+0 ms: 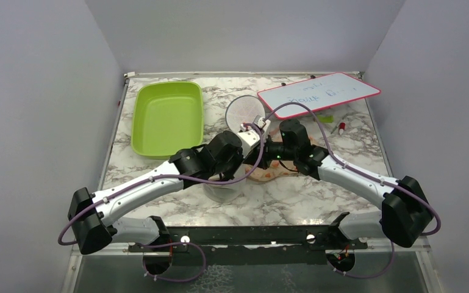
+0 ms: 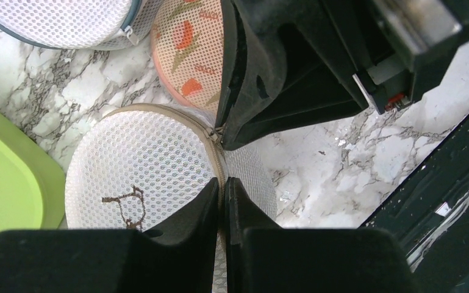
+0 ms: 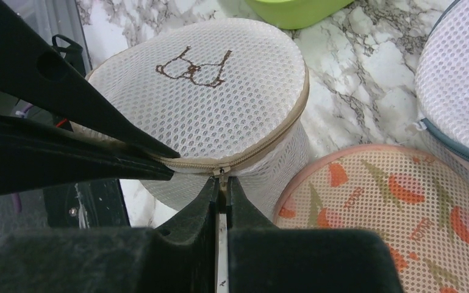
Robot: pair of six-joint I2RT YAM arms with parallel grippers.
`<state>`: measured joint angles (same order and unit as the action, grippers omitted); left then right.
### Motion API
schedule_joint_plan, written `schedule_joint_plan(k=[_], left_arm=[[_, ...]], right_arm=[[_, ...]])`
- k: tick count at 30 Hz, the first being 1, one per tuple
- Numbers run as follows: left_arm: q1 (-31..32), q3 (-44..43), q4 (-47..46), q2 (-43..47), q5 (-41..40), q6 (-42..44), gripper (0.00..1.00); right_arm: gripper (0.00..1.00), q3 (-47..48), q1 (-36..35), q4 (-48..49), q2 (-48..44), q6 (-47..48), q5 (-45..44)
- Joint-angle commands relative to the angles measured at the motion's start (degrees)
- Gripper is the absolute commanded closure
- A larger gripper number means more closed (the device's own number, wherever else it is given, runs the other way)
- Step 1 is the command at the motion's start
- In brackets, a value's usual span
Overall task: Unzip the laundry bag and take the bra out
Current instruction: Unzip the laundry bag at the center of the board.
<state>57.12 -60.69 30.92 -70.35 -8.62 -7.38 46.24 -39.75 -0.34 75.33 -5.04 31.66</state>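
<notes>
The laundry bag (image 3: 207, 97) (image 1: 221, 193), a round white mesh pod with a bra drawing on its flat face and a tan zipped rim, stands on the marble table. In the top view it shows only partly under the left arm. My right gripper (image 3: 221, 180) is shut on the zipper pull (image 3: 221, 171) at the rim. My left gripper (image 2: 224, 183) is shut on the tan rim (image 2: 217, 152), just beside the right gripper's fingers (image 2: 250, 91). The zipper looks closed on both sides of the slider. The bra is hidden.
A plain white mesh pod (image 1: 244, 113) stands behind the bag. An orange floral pouch (image 3: 390, 201) lies flat right of the bag, touching it. A green tray (image 1: 168, 116) sits at the back left. A whiteboard (image 1: 317, 91) and a marker (image 1: 341, 128) lie at the back right.
</notes>
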Motion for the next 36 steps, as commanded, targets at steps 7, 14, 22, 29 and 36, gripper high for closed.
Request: schedule_joint_plan(k=[7, 14, 22, 29, 36], left_arm=[[-0.08, -2.11, 2.43, 4.54, 3.15, 5.87, 1.0], [-0.08, -3.22, 2.99, 6.36, 4.29, 8.15, 1.0], [-0.08, -7.25, 3.54, 7.25, 5.35, 7.44, 1.0], [-0.08, -6.22, 3.4, 9.03, 3.42, 5.53, 1.0], [-0.04, -3.61, 5.0, 7.38, -1.18, 0.09, 0.97]], right_arm=[[0.99, 3.59, -0.2, -4.15, 1.88, -0.04, -10.42], [0.99, 5.01, -0.2, -3.72, 3.97, 1.17, -11.24], [0.99, 7.89, -0.22, -1.73, 7.43, 2.42, -10.57], [0.99, 8.21, -0.24, -1.17, 7.51, 2.56, -3.85], [0.99, 3.17, -0.2, 0.13, 1.08, 0.96, -0.88]])
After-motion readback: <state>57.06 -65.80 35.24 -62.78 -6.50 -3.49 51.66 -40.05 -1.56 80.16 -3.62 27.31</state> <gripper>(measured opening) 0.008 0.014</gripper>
